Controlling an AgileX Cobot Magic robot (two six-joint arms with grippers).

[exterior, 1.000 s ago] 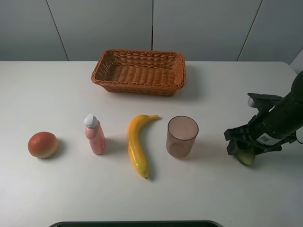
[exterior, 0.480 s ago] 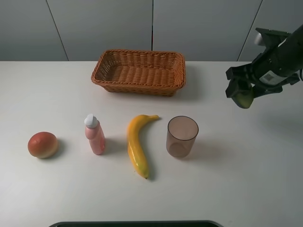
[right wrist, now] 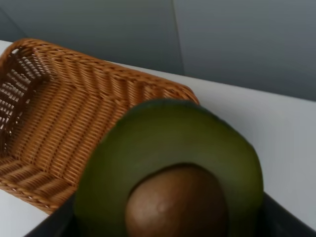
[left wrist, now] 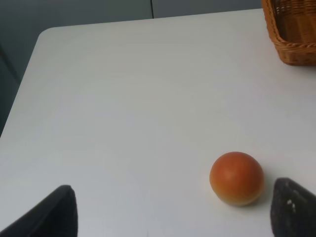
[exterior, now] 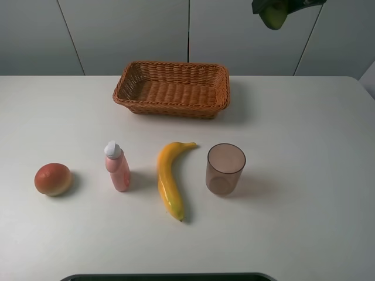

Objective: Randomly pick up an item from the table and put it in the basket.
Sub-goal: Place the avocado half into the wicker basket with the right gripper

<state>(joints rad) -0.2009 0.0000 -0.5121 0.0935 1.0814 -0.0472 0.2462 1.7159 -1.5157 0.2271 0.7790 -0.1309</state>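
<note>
Grey wall panels (exterior: 123, 35) stand behind the white table (exterior: 304, 222), whose far edge runs just behind the basket (exterior: 171, 88) and whose right far corner is rounded. The basket sits near that far edge, a little left of the middle, with a broad band of bare tabletop between it and the row of things nearer the front. That row runs left to right: round red-orange fruit (exterior: 53, 179), upright pink bottle (exterior: 118, 167), banana (exterior: 170, 178) lying lengthways, and a translucent cup (exterior: 225, 168) standing upright, each apart from its neighbour. From the cup to the right edge the white surface stretches unbroken, as does the strip in front of the row down to a dark strip (exterior: 164, 277) at the near edge.

The avocado half (exterior: 273, 14) hangs high above the table at the top edge of the overhead view, to the right of the basket and beyond its far rim line. The right gripper (right wrist: 168, 222) is clamped on it (only dark finger corners show either side of the fruit), cut face and brown pit turned to the wrist camera, with the basket's weave behind it.

The left gripper (left wrist: 175, 217) has its jaws wide apart over bare table near the left edge; the red-orange fruit lies just beside one fingertip (left wrist: 294, 207), not touching it.
</note>
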